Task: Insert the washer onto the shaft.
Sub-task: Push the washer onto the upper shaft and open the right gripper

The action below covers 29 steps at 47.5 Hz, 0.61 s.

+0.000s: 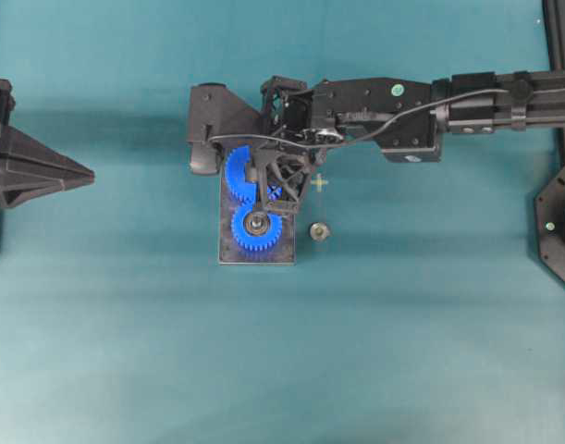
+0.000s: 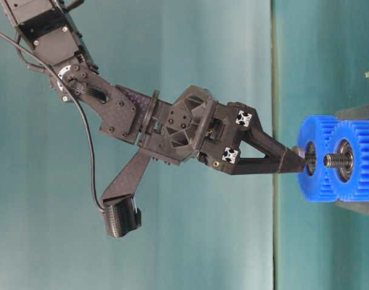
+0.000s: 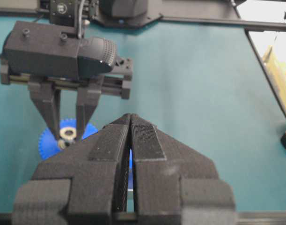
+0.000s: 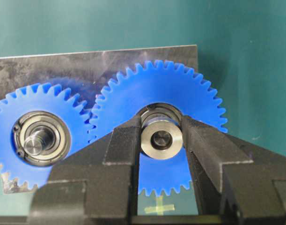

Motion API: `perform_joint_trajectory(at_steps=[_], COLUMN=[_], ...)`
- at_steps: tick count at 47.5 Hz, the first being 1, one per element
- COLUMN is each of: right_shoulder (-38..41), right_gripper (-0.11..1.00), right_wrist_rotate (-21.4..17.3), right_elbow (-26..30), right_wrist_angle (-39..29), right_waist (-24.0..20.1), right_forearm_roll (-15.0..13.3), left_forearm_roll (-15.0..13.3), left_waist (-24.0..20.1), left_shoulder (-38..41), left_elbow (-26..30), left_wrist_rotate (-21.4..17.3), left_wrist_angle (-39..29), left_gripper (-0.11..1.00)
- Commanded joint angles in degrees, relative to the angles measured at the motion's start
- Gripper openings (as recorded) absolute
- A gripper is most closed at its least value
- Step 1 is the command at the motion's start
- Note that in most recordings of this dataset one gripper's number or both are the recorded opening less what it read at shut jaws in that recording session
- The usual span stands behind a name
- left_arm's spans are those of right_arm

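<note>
You're mid-insertion: right gripper (image 4: 161, 140) clamped on washer (image 4: 162, 138) over the gear's (image 4: 159, 124) shaft, left gripper (image 3: 130, 140) closed empty; next, press down and release.

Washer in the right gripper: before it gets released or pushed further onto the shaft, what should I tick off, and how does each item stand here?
1. Washer held between the right gripper fingers: ok.
2. Washer centred over the hub of the blue gear: ok in the right wrist view.
3. Washer seated fully down the shaft: cannot tell; the table-level view shows the fingertips at the gear face, but the shaft there is hidden.
4. Other gear's shaft free of the fingers: ok.
5. Left gripper shut and away from the base plate: ok.
6. Loose part on the table beside the plate, away from the fingers: ok.
</note>
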State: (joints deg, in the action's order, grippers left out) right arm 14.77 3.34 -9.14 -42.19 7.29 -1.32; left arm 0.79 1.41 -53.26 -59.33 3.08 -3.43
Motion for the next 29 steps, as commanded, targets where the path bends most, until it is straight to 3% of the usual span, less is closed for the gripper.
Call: perform_joint_trajectory(at_steps=[1,26,29], right_shoulder=[-1.1,-1.1,-1.1], right_gripper=[0.33,0.33,0.42], right_wrist_rotate=[0.0,-0.4,-0.5], right_elbow=[1.2,1.6,1.8], right_wrist_angle=[0.1,0.2,0.1], right_waist=[0.1,-0.2,-0.2], right_forearm_roll=[-0.1,0.0,0.0], left_forearm_roll=[0.1,0.1,0.1], left_waist=[0.1,0.1,0.2], left_shoulder=[0.3,0.3,0.3], left_elbow=[0.8,0.7,0.7], left_wrist_rotate=[0.1,0.2,0.2], left_wrist_angle=[0.3,0.3,0.3], left_gripper=[0.01,0.01,0.01])
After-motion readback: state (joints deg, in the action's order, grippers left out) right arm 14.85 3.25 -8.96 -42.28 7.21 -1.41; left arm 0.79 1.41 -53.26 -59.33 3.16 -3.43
